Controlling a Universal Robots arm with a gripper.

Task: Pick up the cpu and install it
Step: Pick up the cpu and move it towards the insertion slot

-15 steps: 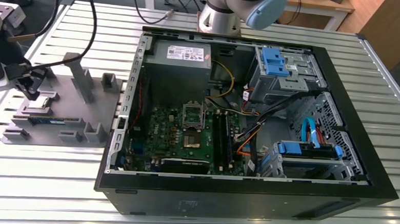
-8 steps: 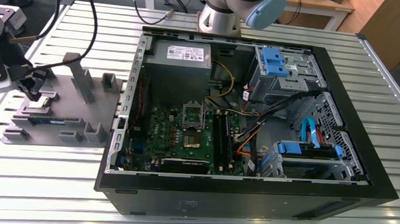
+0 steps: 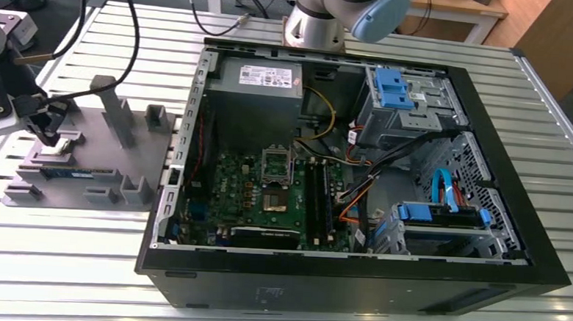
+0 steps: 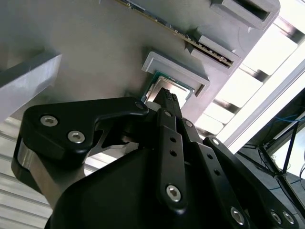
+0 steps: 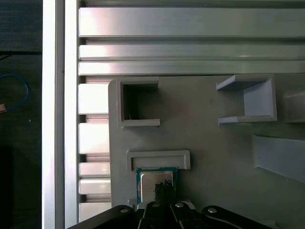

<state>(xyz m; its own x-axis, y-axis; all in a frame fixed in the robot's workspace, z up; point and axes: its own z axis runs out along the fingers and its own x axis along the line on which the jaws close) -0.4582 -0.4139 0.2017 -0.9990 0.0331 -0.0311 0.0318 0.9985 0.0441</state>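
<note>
The cpu [image 5: 147, 183], a small square chip with a shiny silver top and green rim, lies in a low corner holder on the grey tray [image 5: 205, 143]. In both wrist views my gripper [image 5: 164, 187] comes down onto the middle of its top, with the black fingers drawn together. In the second wrist view the cpu [image 4: 162, 86] lies just past the gripper [image 4: 167, 99]; whether the tips touch the chip I cannot tell. In the exterior view the gripper [image 3: 50, 137] hangs over the tray [image 3: 102, 136] at the exterior view's left, above the cpu [image 3: 64, 147].
A long green memory stick [image 3: 75, 172] lies on the tray beside several grey upright holders [image 3: 112, 111]. The open computer case [image 3: 518, 239] fills the exterior view's right, its silver socket frame [image 3: 277, 162] on the green motherboard. Cables hang over the slatted metal table [image 3: 65, 266].
</note>
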